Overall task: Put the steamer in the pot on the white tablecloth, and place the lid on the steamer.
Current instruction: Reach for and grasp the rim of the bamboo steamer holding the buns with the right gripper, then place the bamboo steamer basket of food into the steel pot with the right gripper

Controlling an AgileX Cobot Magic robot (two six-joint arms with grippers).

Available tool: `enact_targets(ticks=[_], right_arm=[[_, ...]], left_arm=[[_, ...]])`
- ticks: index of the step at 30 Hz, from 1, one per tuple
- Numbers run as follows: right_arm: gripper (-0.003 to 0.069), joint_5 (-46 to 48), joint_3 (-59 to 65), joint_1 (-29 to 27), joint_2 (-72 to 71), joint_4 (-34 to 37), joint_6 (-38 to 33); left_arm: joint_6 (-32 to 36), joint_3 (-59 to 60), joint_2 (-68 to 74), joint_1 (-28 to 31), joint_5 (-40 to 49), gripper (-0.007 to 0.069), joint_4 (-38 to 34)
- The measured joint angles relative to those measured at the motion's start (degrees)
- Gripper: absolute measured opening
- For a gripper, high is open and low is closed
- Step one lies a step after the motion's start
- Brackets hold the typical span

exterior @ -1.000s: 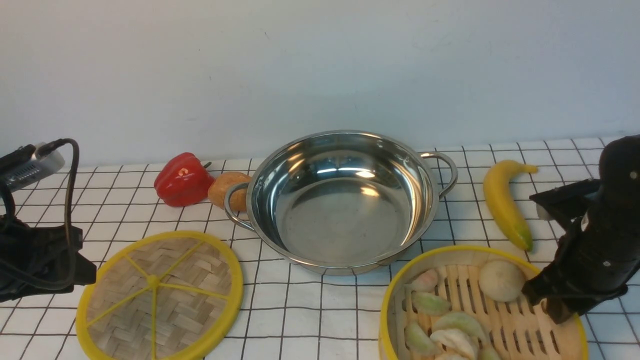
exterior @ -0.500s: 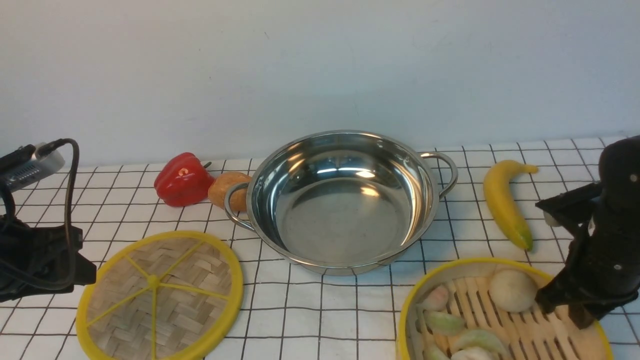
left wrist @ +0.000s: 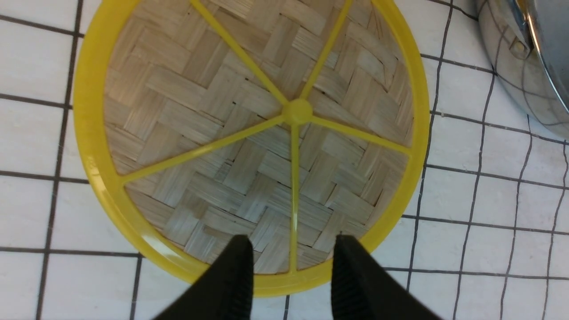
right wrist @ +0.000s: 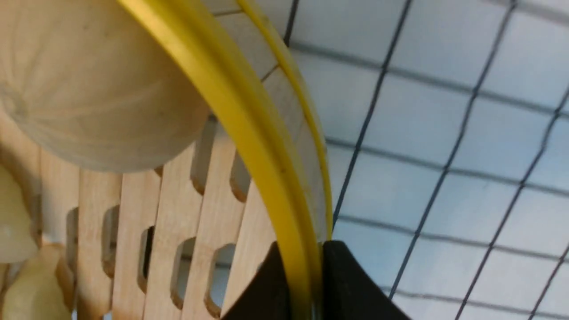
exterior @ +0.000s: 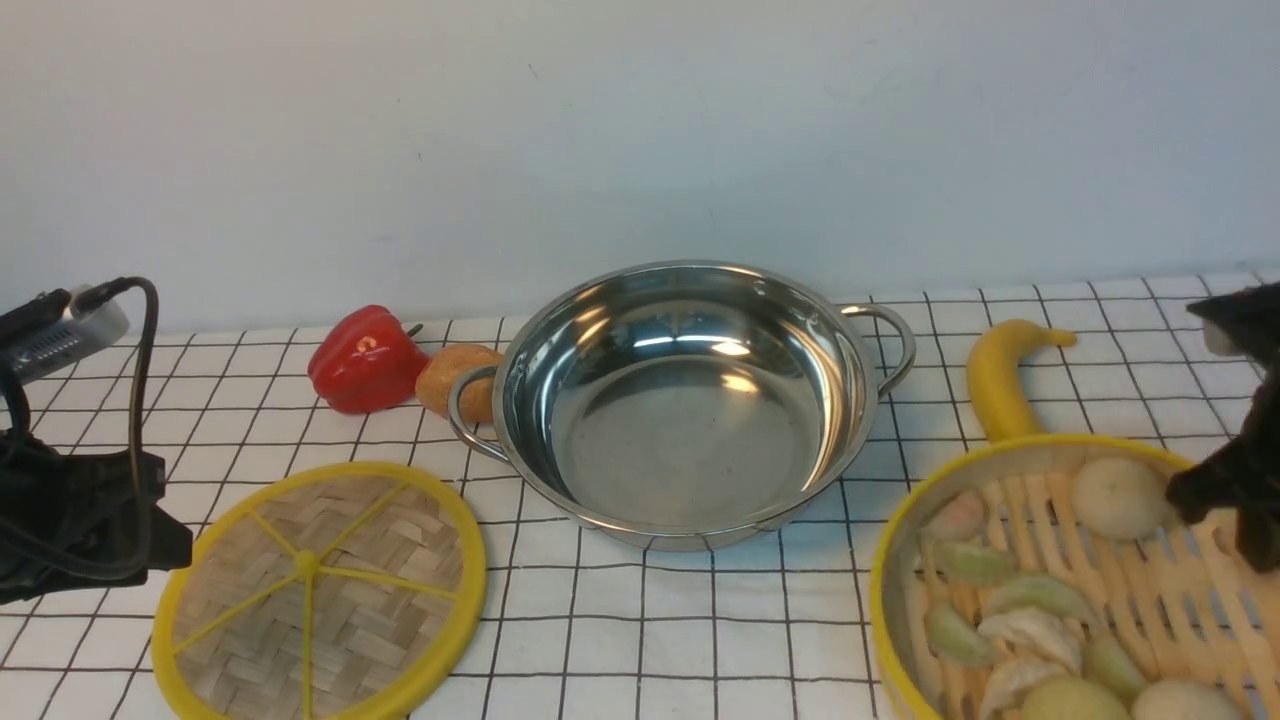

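Steamer is at the white tablecloth's near right corner, hiding the banana's lower end. Only the right wrist view tells why: right gripper pinching the yellow rim. In the left wrist view, left gripper has its fingers spread over the lid's edge. Pot is at mid-cloth.

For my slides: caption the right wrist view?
Right gripper clamps the steamer by its rim, bun inside, white tablecloth beyond.
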Motion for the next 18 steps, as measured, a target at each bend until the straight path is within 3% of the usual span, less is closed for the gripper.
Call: enact_targets(ticks=[18], right_arm=[[0.0085, 0.81, -11.59, -0.33, 1.83, 12.08, -5.18]], left_arm=[[0.00, 0.00, 0.00, 0.00, -0.05, 0.0243, 0.00]])
